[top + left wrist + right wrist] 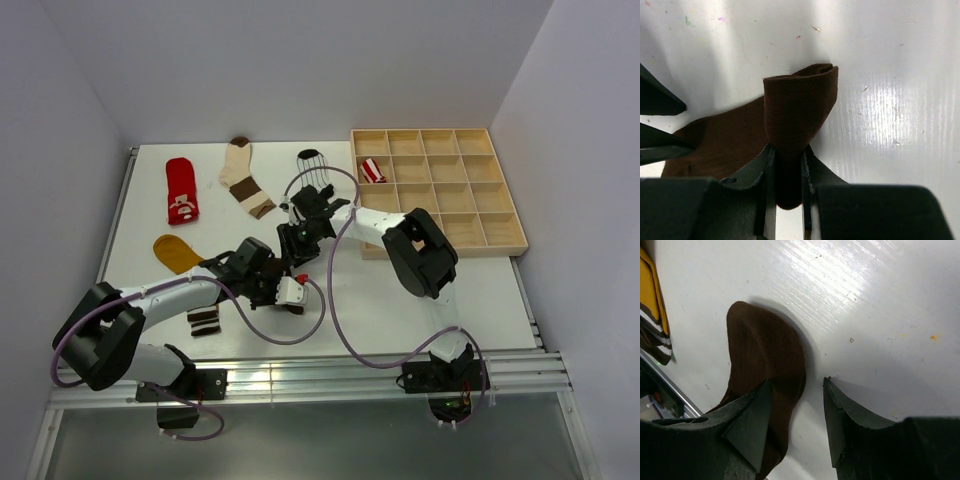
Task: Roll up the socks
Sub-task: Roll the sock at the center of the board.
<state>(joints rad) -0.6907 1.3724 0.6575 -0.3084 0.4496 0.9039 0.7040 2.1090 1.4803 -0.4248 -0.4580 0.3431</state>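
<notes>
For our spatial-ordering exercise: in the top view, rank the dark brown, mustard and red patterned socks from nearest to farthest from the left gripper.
1. The dark brown sock, pinched in the left gripper itself.
2. The mustard sock, to its left, partly under the left arm.
3. The red patterned sock, far left and farther back.

Pale walls [300, 60] enclose a glossy white table [490, 290] on 3 sides.

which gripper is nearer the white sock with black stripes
Right. The right gripper is on the near side of the white sock with black stripes; the left gripper is farther from it, clamped on the dark brown sock.
</notes>
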